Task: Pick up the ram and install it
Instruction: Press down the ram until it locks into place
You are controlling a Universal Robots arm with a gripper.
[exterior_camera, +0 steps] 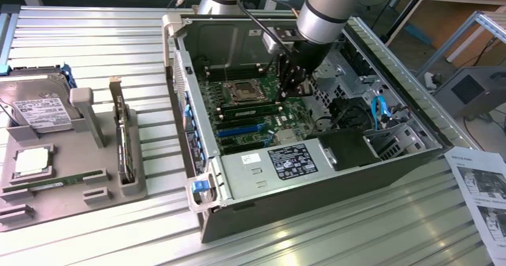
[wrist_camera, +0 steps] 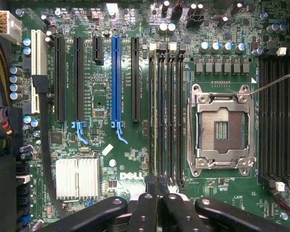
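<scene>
A long green ram stick (exterior_camera: 55, 181) lies in a groove of the grey holder tray (exterior_camera: 79, 204) on the exterior view's left, far from the arm. My gripper (exterior_camera: 291, 92) hangs inside the open computer case (exterior_camera: 316, 177), just above the black memory slots (exterior_camera: 251, 107) beside the processor socket (exterior_camera: 239, 90). In the wrist view the gripper (wrist_camera: 159, 192) is shut, its fingertips pressed together over one end of the memory slots (wrist_camera: 165, 111). Nothing shows between the fingers. I cannot tell whether a stick sits edge-on in the slot below them.
The tray also holds a hard drive (exterior_camera: 38, 109), a square silver processor (exterior_camera: 30, 160) and a dark expansion card (exterior_camera: 122, 141) on edge. Case walls, the power supply (exterior_camera: 285, 159) and blue cables (exterior_camera: 378, 109) surround the board. A paper sheet (exterior_camera: 482, 189) lies on the exterior view's right.
</scene>
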